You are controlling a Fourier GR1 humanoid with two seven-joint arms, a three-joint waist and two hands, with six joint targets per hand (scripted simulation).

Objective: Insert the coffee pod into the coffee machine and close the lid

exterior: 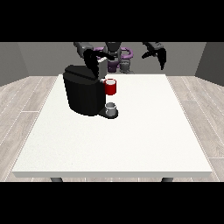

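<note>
The black coffee machine (82, 94) stands on the white table (131, 140) at the view's left of centre. A red cup-shaped pod holder (110, 87) juts from its front, and its grey lid (102, 68) stands raised above that. A small grey cylinder (111, 108) sits on the machine's base plate under the holder. The hand at the view's left (90, 60) hangs over the machine's top beside the lid, fingers pointing down, holding nothing that shows. The hand at the view's right (158, 53) is raised off the table at the far edge, fingers relaxed and empty.
The robot's torso (114, 57) stands behind the table's far edge. White tabletop stretches to the right of the machine and towards the camera. Wooden floor surrounds the table.
</note>
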